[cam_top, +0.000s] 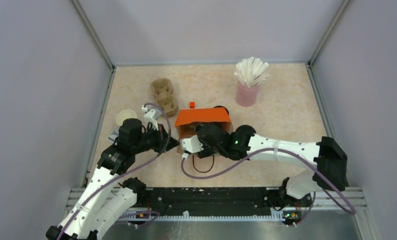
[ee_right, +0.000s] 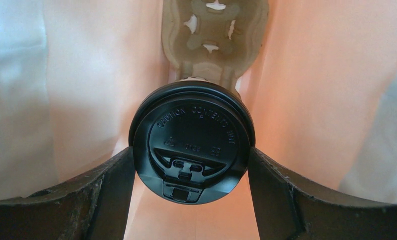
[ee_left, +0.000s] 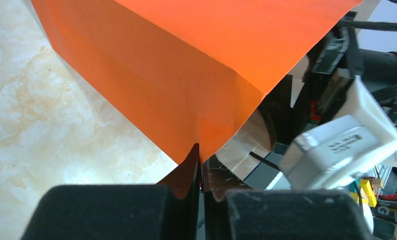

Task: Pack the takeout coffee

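**Surface and room.** The surface (cam_top: 286, 120) is beige and marble-patterned. Plain pale walls (cam_top: 36, 75) with metal corner posts box it in on three sides. Both arm bases sit on a black rail (cam_top: 211, 197) along the near edge. A pink cup of white straws (cam_top: 248, 92) stands toward the far right corner. A cardboard cup carrier (cam_top: 164, 96) lies left of centre, toward the far edge. Nearer the left edge is a stack of cream cups (cam_top: 126, 118), partly covered by the left arm. An orange paper bag (cam_top: 204, 117) sits mid-surface.

**Claws.** The left claw (ee_left: 201, 167) has its fingers pressed together on a folded edge of the bag. The right claw (ee_right: 191, 156) reaches into the bag, its fingers spread wide and bearing on both sides of the takeout coffee (ee_right: 192, 142). The coffee is inside the bag. A second pulp tray (ee_right: 214, 35) lies deeper in the bag, beyond the coffee.

**Obscured.**
- Overhead, the bag and wrist conceal the coffee and the right claw's fingers.
- In the right wrist view only the black lid shows; the cup body is hidden beneath it.
- Whether the cup rests in the tray cannot be determined.
- Whether the bag stands or is tilted cannot be determined.
- A small orange block (cam_top: 191, 105) just beyond the bag is too small to identify.
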Controlling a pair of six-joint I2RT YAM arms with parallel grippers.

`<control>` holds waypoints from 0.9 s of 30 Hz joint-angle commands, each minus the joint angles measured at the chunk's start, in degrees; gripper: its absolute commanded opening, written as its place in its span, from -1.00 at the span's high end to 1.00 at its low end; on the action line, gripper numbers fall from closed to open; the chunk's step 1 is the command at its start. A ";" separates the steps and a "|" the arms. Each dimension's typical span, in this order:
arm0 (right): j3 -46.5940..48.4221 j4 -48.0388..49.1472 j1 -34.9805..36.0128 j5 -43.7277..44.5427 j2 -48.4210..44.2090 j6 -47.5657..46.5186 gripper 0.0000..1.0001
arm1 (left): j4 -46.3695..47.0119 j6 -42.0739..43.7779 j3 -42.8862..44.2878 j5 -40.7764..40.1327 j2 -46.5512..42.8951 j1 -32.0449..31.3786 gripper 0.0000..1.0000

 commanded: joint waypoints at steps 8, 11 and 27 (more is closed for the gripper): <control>4.96 -1.16 -2.92 0.03 0.61 -2.95 -0.04 | 5.00 -1.59 -0.63 1.05 -0.82 -0.13 0.89; 1.93 -0.36 -3.55 -0.13 -1.11 -4.25 -0.04 | 5.13 -1.42 -0.24 0.42 -0.11 -0.13 0.89; -0.59 0.58 -5.89 -3.28 -1.89 -6.71 -0.04 | 4.16 -0.32 1.37 0.33 0.42 -0.13 0.85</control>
